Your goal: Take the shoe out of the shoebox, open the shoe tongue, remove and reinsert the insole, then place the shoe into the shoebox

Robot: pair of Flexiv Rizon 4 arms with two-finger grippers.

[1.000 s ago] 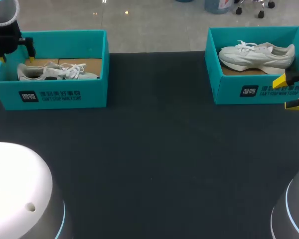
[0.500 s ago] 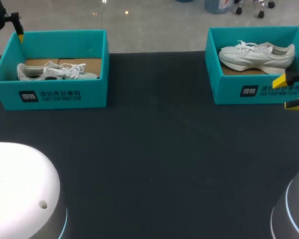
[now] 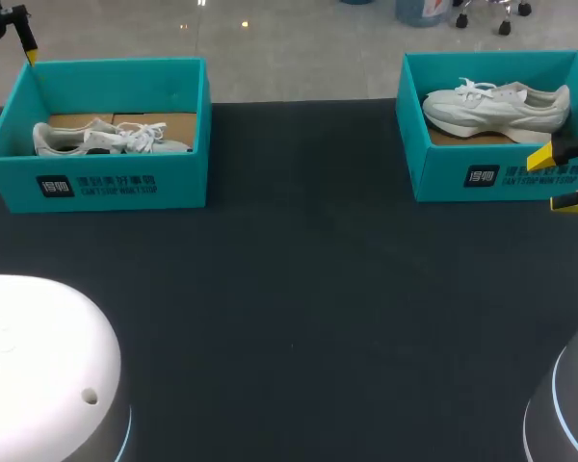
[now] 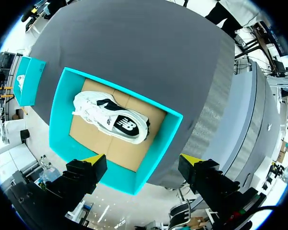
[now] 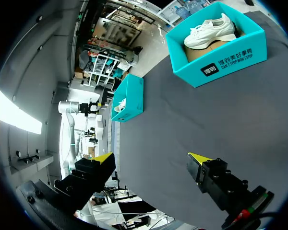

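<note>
**Desk:** What do you have on the left?

**Me:** In the head view I see one yellow tip of my left fingers (image 3: 25,44) at the far left corner, just beyond the back corner of the left shoebox (image 3: 96,183). From the left wrist camera, those fingers (image 4: 86,172) are high above that teal box (image 4: 62,143). They are spread wide and released, with nothing between them.

**Desk:** And the shoe there?

**Me:** A white sneaker (image 4: 113,117) with dark side panels lies on its side on the cardboard liner (image 4: 103,146), inside the box. It lies slantwise across the box floor, and nothing touches it.

**Desk:** The middle?

**Me:** The dark tabletop (image 3: 299,289) runs between the two boxes, which stand well apart along its far edge.

**Desk:** The right side?

**Me:** The right shoebox (image 3: 501,168) is teal too, and it holds a second white sneaker (image 3: 496,106). That shoe sits inside the box with its side profile and laces facing the head camera. My right fingers (image 3: 549,156) come in at the right edge, in front of that box's near right corner.

**Desk:** Are they gripping anything?

**Me:** No. In the right wrist view the right fingers (image 5: 93,170) are parted and loose over bare tabletop. Both boxes are well ahead of them, and I can see each one's sneaker.
</note>
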